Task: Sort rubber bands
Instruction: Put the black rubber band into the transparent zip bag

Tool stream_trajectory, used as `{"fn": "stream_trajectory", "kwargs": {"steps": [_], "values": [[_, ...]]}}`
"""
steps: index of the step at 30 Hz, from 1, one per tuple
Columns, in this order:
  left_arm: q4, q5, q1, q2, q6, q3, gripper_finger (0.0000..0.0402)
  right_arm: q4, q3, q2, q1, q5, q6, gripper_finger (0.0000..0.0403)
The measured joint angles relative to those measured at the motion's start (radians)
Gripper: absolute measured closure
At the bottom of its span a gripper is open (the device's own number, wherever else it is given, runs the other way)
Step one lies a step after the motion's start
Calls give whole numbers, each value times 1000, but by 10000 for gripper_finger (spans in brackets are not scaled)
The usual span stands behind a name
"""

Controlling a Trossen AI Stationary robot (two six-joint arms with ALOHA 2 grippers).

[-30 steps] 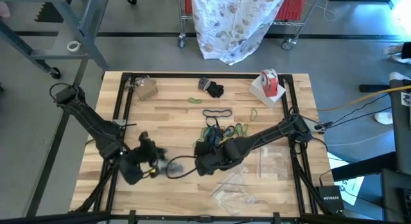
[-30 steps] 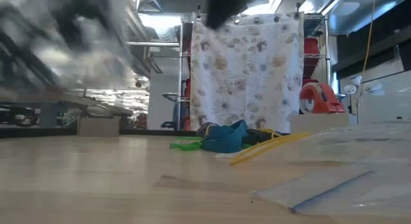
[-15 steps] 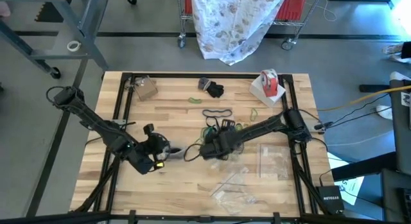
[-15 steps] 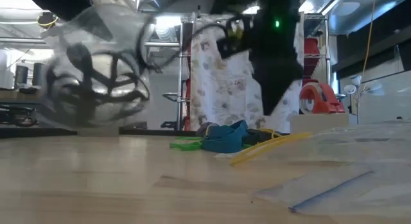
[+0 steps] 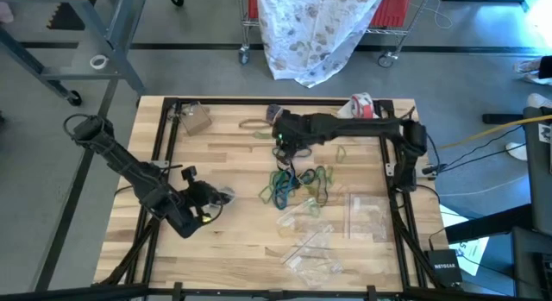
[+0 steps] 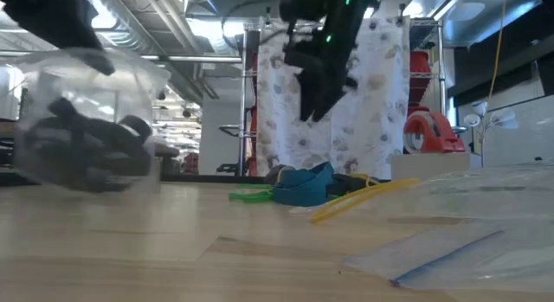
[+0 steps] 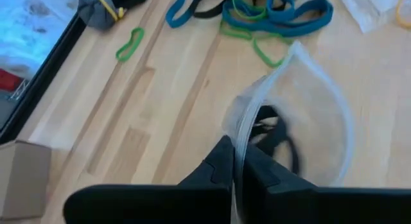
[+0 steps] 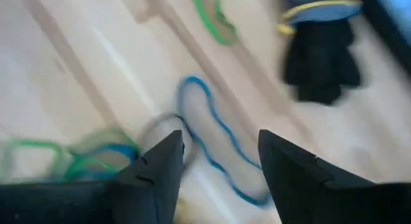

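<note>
Right now the right tool (image 8: 218, 160) hangs spread over a blue rubber band (image 8: 218, 144), long axis slanting away under it; left tool (image 7: 236, 169) pinches a clear bag (image 7: 302, 121) (black bands inside).

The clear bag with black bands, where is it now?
In the high view, the clear bag hangs from the shut left gripper over the table's left half, left of the rubber-band pile.

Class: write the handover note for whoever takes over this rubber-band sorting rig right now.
Left gripper: shut on a clear bag with black bands inside, at the table's left front.
Right gripper: open, empty, over a blue band near the far edge.
Done: some black bands bagged.
Left: the mixed pile mid-table, a green band and other strays; spare bags lie at the front.
</note>
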Motion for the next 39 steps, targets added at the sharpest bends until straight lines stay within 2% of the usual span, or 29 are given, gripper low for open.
{"fn": "stream_trajectory", "kwargs": {"steps": [4,8,13,19,27,30,36,39], "values": [[-28,0,-33,0,-53,0,401,138,-98,18,-53,-170,46,207],[-27,0,-58,0,-69,0,401,181,-191,11,-55,-194,89,207],[-21,-1,-65,1,-78,0,401,277,-311,12,-46,-299,133,207],[-19,-7,-65,0,-68,0,401,470,-406,14,-48,-293,175,207],[-19,-8,-65,0,-58,0,401,492,-437,17,-46,-199,184,207],[-18,-8,-65,0,-57,0,401,519,-437,17,-46,-210,178,207],[-15,-8,-65,0,-59,0,401,580,-437,17,-38,-314,177,207],[-15,-8,-65,0,-59,0,401,610,-436,24,-24,-302,173,207]]}}
